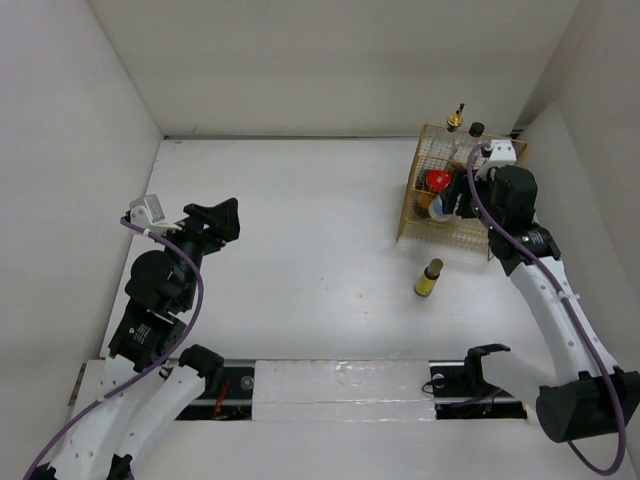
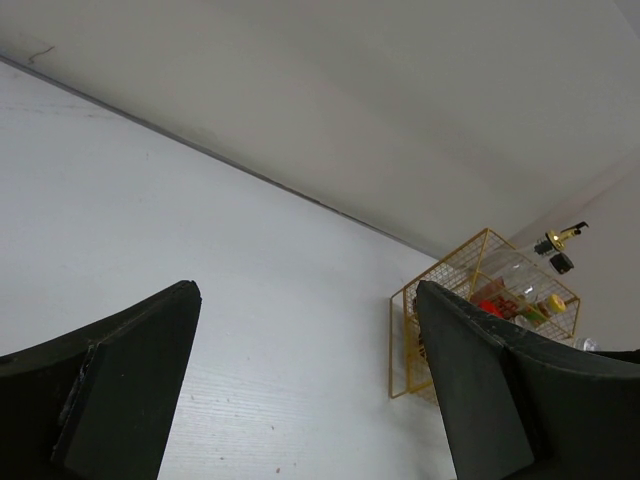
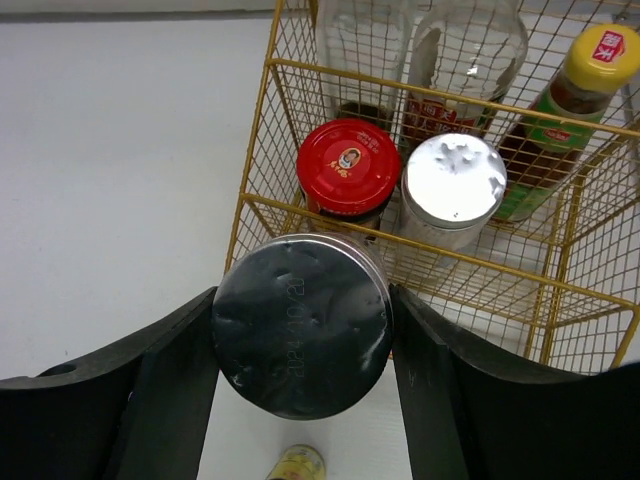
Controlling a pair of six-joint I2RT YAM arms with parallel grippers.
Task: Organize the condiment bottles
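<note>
Right gripper (image 3: 302,340): jaws closed on a silver-topped cylinder (image 3: 290,300), held at the near rim of the gold wire basket (image 3: 253,140). Red-lidded jar (image 3: 350,165) and second silver-topped cylinder (image 3: 455,180) are housed inside. Small yellow bottle (image 1: 430,278) is stood apart on the table (image 1: 300,250). Left gripper (image 2: 310,380): jaws parted, empty.

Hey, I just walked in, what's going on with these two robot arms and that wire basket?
The right gripper is closed on a silver-topped cylinder, holding it at the near rim of the gold wire basket. The basket already holds a red-lidded jar, a second silver-topped cylinder and some bottles. A small yellow bottle stands outside it on the table. The left gripper hangs open, holding nothing.
</note>
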